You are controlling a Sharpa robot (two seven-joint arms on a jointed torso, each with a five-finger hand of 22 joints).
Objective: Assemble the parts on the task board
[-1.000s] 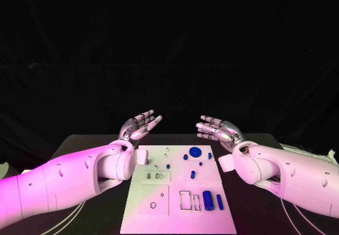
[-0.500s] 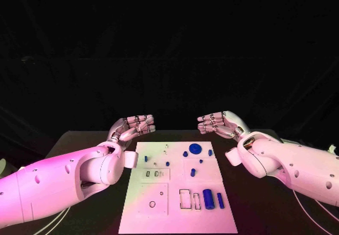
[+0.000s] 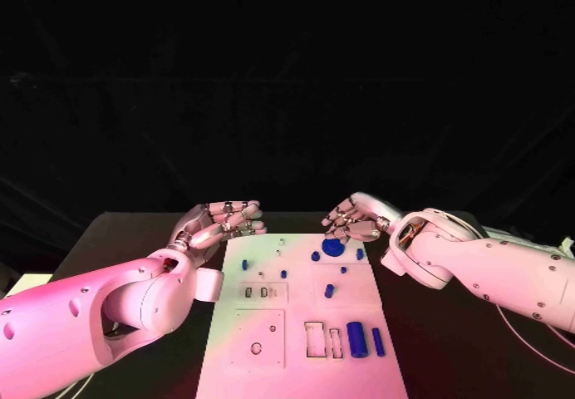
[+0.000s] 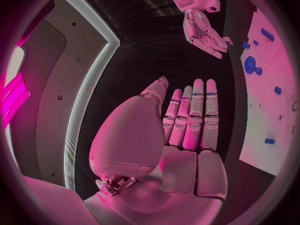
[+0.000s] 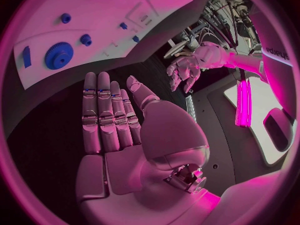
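A black table (image 3: 132, 237) carries a white board (image 3: 300, 366) lying flat along its middle. The board's far edge lies just below the curled fingers (image 3: 235, 218) of the left hand and the fingers (image 3: 345, 223) of the right hand, with bare table showing on either side of the board beneath the arms.
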